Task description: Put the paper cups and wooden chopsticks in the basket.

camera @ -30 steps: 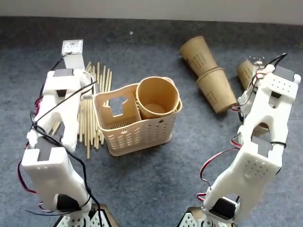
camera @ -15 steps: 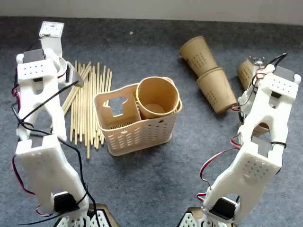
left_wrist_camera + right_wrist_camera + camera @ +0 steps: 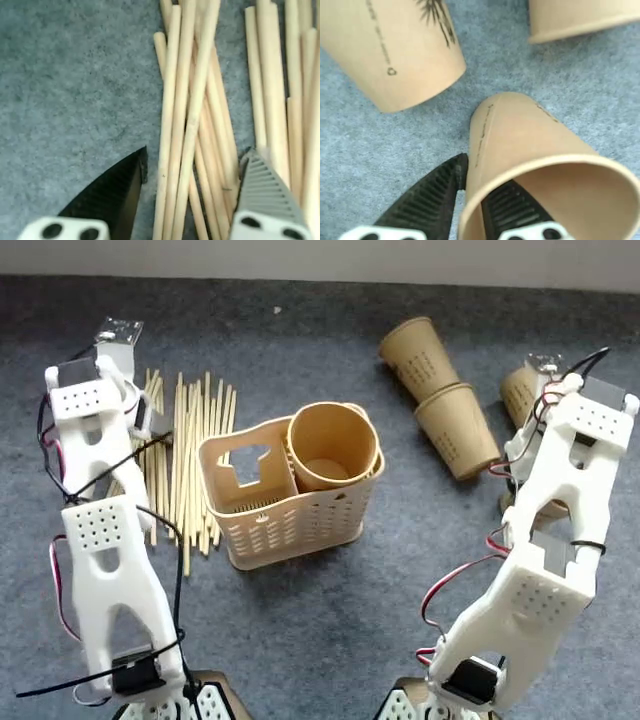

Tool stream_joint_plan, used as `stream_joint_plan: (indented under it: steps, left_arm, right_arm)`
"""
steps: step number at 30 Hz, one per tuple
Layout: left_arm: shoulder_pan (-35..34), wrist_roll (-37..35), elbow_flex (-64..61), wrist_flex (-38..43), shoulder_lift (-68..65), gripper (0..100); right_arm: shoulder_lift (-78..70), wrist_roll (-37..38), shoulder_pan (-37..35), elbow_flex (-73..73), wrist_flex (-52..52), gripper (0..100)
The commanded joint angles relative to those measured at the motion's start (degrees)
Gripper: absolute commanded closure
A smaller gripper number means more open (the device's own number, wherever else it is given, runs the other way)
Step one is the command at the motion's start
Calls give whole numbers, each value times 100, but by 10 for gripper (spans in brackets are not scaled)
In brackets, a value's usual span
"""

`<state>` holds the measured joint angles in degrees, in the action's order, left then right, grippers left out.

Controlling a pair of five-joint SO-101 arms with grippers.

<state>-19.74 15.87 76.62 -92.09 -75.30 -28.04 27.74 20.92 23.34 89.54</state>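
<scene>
The basket (image 3: 300, 525) stands mid-table on the grey surface (image 3: 330, 630) with one paper cup (image 3: 333, 445) upright in its right compartment. Three loose cups (image 3: 418, 358) (image 3: 458, 428) lie on their sides to its far right and the wooden chopsticks (image 3: 195, 460) are spread just to its left, so the task is judged barely begun. The right gripper (image 3: 470, 185) is set with narrow jaws over the wall of a fifth cup (image 3: 530, 145) at the far right, one finger inside and one outside, apparently clamped. The left gripper (image 3: 192, 160) is held low over the chopsticks, jaws wide, several sticks between them and none gripped.
</scene>
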Motion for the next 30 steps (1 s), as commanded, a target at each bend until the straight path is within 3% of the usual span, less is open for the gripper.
stream_joint_plan:
  steps: [1, 7, 13, 17, 23, 30]
  left_arm:
    - [541, 44, 1130, -633, -629, 786]
    - [576, 686, 1437, -782, -813, 1000]
    - [602, 721, 1516, -809, -787, 997]
    - [593, 695, 1842, -835, -514, 997]
    - [593, 615, 1824, -862, 699, 997]
    - [637, 554, 1191, -879, 2554, 997]
  right_arm:
    - [409, 62, -136, 127, -40, 992]
    - [435, 62, -154, 180, -40, 992]
    - [426, 53, -119, 435, 40, 992]
    - [426, 53, -101, 1393, 699, 992]
    - [426, 26, -154, 2967, 1156, 993]
    - [418, 53, -251, 3011, 1147, 993]
